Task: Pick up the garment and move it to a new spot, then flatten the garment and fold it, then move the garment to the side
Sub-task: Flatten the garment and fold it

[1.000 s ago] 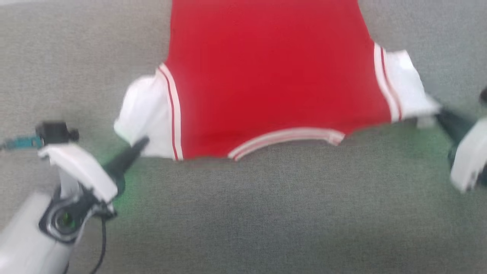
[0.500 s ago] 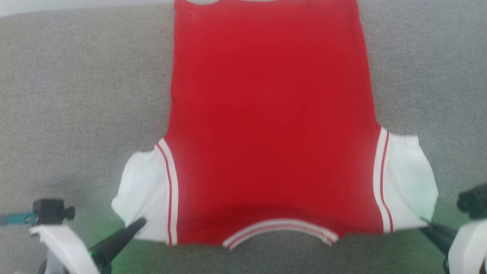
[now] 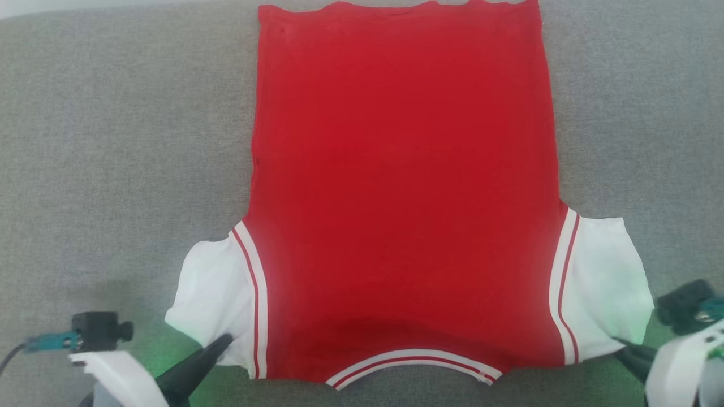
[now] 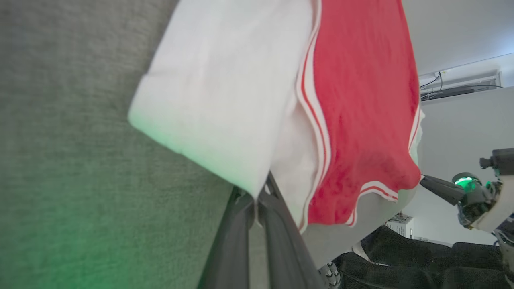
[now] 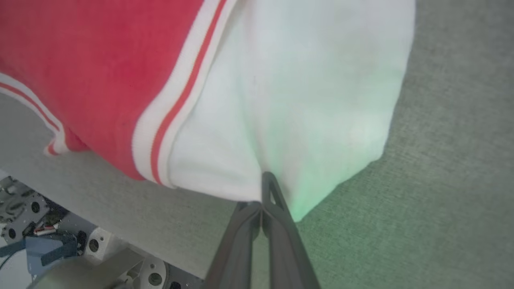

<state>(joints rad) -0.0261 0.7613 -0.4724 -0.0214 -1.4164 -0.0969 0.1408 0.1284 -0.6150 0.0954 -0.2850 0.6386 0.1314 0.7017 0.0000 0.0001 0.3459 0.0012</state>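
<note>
1. Nearest the robot, the left gripper (image 3: 223, 343) has its fingers shut tight on the near corner of the garment's left sleeve (image 3: 212, 294). The left wrist view shows white cloth pinched between the tips.
2. The right gripper (image 3: 622, 345) likewise has its fingers pressed together on the near edge of the right sleeve (image 3: 602, 282). The right wrist view shows the cloth puckering at the pinch.
3. A green glow tints both sleeves and the cloth surface beside each gripper.
4. The garment (image 3: 404, 186) lies spread flat on the worktop (image 3: 113, 141), with its neckline trim (image 3: 413, 362) of white and red stripes close to the near edge. The white sleeves stick out to either side, each joined to the red body by a striped band.
5. The red body runs away from the robot to a slightly wavy far hem (image 3: 396, 7).
6. The worktop is covered in grey woven fabric.
7. Below the worktop's near edge, the right wrist view shows pale machine parts (image 5: 152, 273) with round holes and a blue piece (image 5: 48, 249).
8. Past the garment, the left wrist view shows a pale wall (image 4: 453, 132), a ledge (image 4: 457, 82) carrying dark cables, and a green light on the right gripper's body. A dark bulky shape (image 4: 421, 257) lower down cannot be identified.
</note>
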